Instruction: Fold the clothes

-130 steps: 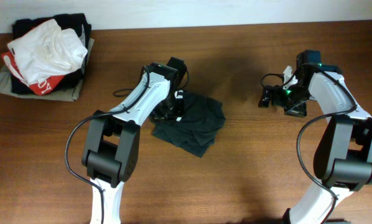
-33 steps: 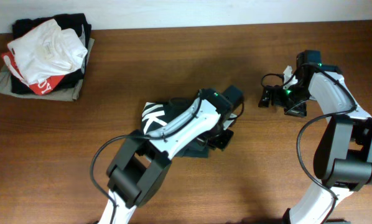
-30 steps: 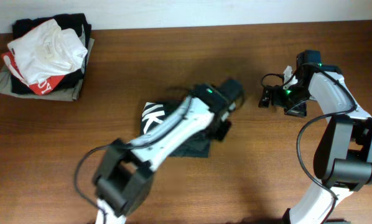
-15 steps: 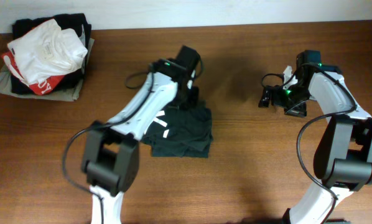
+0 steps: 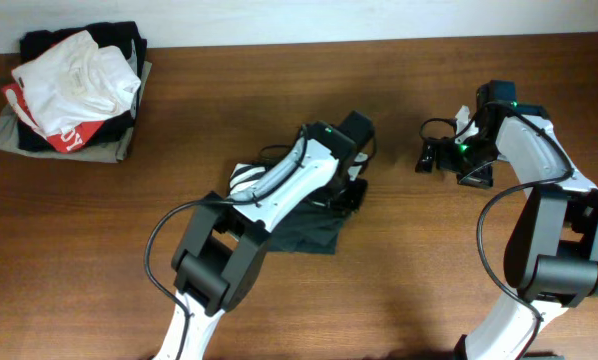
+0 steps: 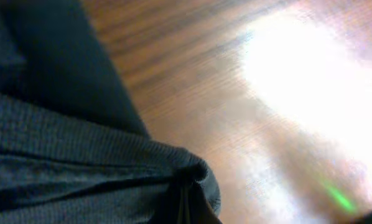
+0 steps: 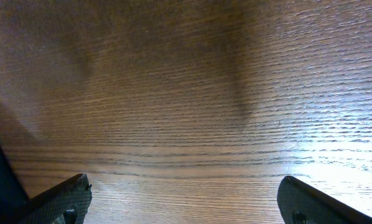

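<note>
My left jaws are pinched tight on a puckered fold of the dark teal-grey short-sleeved T-shirt (image 5: 309, 228). The shirt lies crumpled near the middle of the brown wooden worktop (image 5: 439, 290), partly under my left arm. My right jaws stand spread wide with nothing between them, low over bare wood well off to the shirt's right. A crumpled white garment (image 5: 79, 75) tops a heap in the far left corner.

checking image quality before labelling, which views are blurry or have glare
Left wrist: blurred throughout, strong white glare on the table, T-shirt soft-edged. Right wrist: sharp wood grain, mild sheen at lower right, shadow at upper left. Overhead: sharp and evenly lit.
</note>
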Controlling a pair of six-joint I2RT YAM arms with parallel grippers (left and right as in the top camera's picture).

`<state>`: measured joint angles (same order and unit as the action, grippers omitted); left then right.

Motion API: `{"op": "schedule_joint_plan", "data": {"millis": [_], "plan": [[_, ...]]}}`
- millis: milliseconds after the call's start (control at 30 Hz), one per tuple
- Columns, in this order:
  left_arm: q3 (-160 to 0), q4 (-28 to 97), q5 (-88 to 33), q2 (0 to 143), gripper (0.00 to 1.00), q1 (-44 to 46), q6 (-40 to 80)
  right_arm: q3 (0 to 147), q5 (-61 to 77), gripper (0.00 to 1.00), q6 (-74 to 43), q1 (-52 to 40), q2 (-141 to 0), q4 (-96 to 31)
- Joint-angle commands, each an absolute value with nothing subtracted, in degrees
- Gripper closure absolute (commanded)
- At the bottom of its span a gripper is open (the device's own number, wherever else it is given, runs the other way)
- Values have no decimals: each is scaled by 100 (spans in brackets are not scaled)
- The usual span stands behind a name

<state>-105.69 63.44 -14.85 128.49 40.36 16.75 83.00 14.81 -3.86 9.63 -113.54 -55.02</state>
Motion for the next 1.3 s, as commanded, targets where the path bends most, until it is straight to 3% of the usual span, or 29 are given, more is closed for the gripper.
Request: {"op": "schedule_joint_plan", "data": {"millis": [0, 167, 200, 267, 600, 767, 1033, 1267], "plan": [[-11474, 6987, -1614, 12801, 100, 3874, 1291, 8263, 1433, 1, -364, 978, -11384, -5500], [-12790, 7990, -1184, 12589, 97, 3559, 1050, 8263, 1431, 1, -362, 978, -11384, -5500], [-13032, 8138, -926, 12536, 83, 3444, 1061, 8263, 1431, 1, -364, 978, -11384, -5500], [-13325, 8265, -574, 12505, 0, 3194, 1061, 8263, 1433, 1, -364, 978, -11384, -5500], [-13251, 8735, -550, 12514, 0, 1278, 1059, 8263, 1433, 1, -362, 978, -11384, -5500], [-12495, 8746, -1433, 12514, 0, 526, 510, 8263, 1433, 1, -364, 978, -11384, -5500], [-10678, 7623, -3614, 12514, 0, -121, -1050, 8263, 1433, 1, -362, 978, -11384, -5500], [-9612, 6980, -3800, 12514, 0, -421, -1105, 8263, 1433, 1, -364, 978, -11384, -5500]]}}
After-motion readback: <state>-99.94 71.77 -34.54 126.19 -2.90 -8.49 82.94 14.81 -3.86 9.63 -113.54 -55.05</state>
